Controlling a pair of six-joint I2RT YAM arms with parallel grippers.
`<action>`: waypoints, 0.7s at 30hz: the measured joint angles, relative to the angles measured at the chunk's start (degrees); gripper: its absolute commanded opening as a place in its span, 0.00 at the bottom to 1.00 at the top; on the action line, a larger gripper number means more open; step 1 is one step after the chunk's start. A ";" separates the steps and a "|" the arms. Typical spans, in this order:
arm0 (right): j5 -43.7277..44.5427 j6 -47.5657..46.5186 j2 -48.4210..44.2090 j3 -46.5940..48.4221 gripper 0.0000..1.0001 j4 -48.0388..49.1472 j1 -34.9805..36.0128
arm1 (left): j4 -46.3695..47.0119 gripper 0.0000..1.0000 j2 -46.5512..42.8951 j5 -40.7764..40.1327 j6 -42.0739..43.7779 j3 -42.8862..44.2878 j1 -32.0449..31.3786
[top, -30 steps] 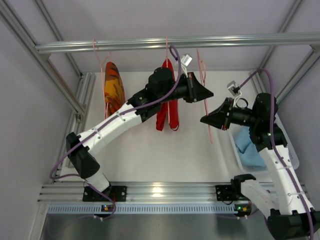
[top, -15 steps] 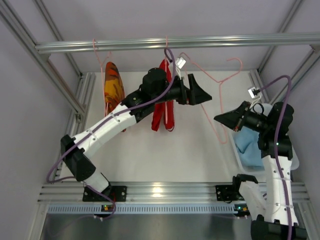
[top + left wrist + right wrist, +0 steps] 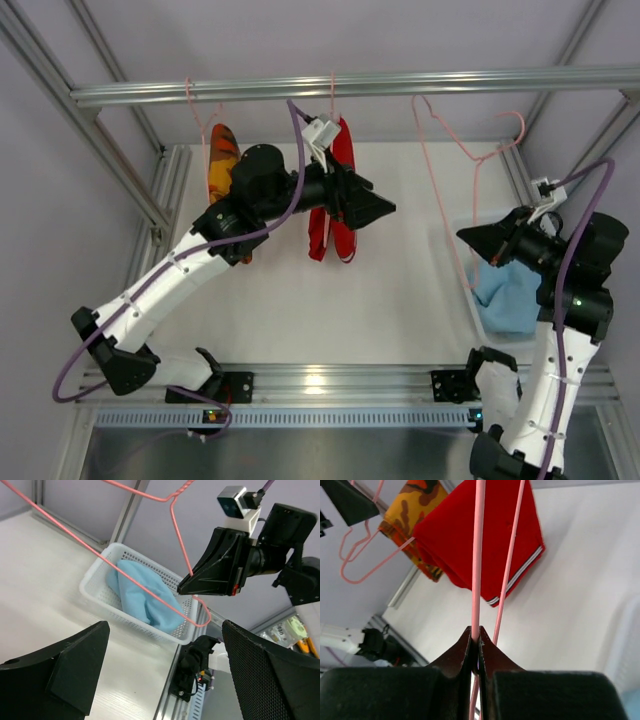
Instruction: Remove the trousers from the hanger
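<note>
Basket (image 3: 93, 593) at right edge of bench (image 3: 390, 310) holds lt-blue trousers (image 3: 145, 597), red trousers (image 3: 450, 540) hang nr far edge mid, orange-patterned pair (image 3: 222, 165) twd far-left corner; L gripper (image 3: 378, 207) released, jaws wide, R gripper (image 3: 475, 637) clenched on pink hanger (image 3: 478, 555).

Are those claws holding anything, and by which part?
The right gripper pinches the empty pink hanger by one thin wire arm. The left gripper is open, holding nothing.
</note>
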 measured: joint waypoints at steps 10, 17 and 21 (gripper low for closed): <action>15.65 -8.15 2.62 13.57 0.00 -9.97 -0.61 | -0.74 0.99 -2.73 -1.01 7.76 2.82 0.00; 23.47 -9.88 13.57 21.09 0.00 -11.08 -1.60 | -3.63 0.99 -2.38 -3.15 10.97 9.84 0.00; 25.59 -10.21 19.28 23.04 0.00 -11.06 -3.63 | -5.70 0.99 -2.32 -6.34 13.49 12.98 0.02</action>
